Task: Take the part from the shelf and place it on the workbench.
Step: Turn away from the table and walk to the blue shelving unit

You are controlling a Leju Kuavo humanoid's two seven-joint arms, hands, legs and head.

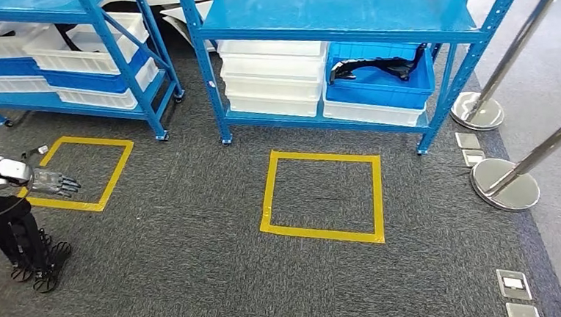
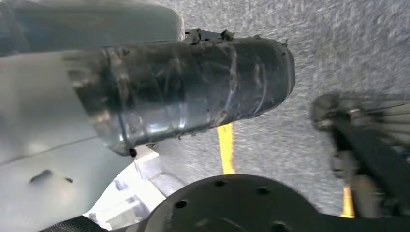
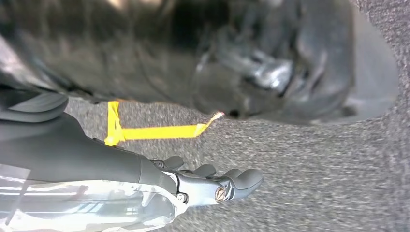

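A black part (image 1: 375, 68) lies in an open blue bin (image 1: 383, 86) on the lower level of the blue shelf (image 1: 335, 12) ahead, to the right of stacked white bins (image 1: 272, 74). Another robot's hand (image 1: 55, 183) hangs at the far left of the head view over the carpet, fingers spread and holding nothing, far from the shelf. In the right wrist view my right hand (image 3: 212, 182) has its fingers stretched out above the carpet with nothing in them.
A yellow tape square (image 1: 319, 232) marks the carpet in front of the shelf, and another (image 1: 96, 140) lies at the left. A second blue shelf (image 1: 72, 46) with white bins stands at the back left. Two metal post bases (image 1: 477, 110) (image 1: 505, 183) stand at the right.
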